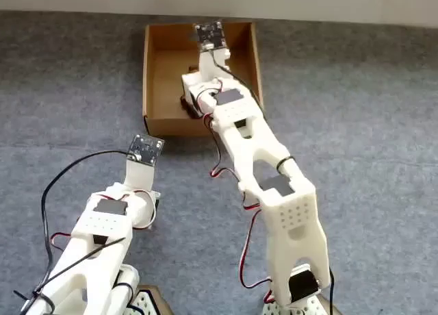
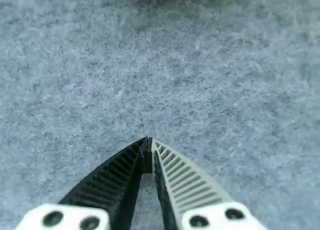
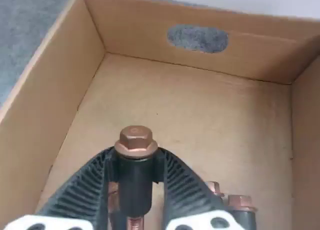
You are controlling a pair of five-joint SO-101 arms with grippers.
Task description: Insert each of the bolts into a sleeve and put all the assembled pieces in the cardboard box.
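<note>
Sleeved bolt (image 3: 135,177) clamped in the right end effector (image 3: 136,160), long axis along the jaws, head past the tips, above the cardboard box (image 3: 210,115) floor, finished pieces (image 3: 240,204) just beside. Probably ready to be let go there. Left end effector (image 2: 150,142) clenched, empty, over worktop (image 2: 210,65), well apart.

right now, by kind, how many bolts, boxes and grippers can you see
cardboard box: 1
bolts: 4, the held bolt in the right gripper and three bolt heads on the box floor
grippers: 2, counting the left gripper
total: 7
</note>
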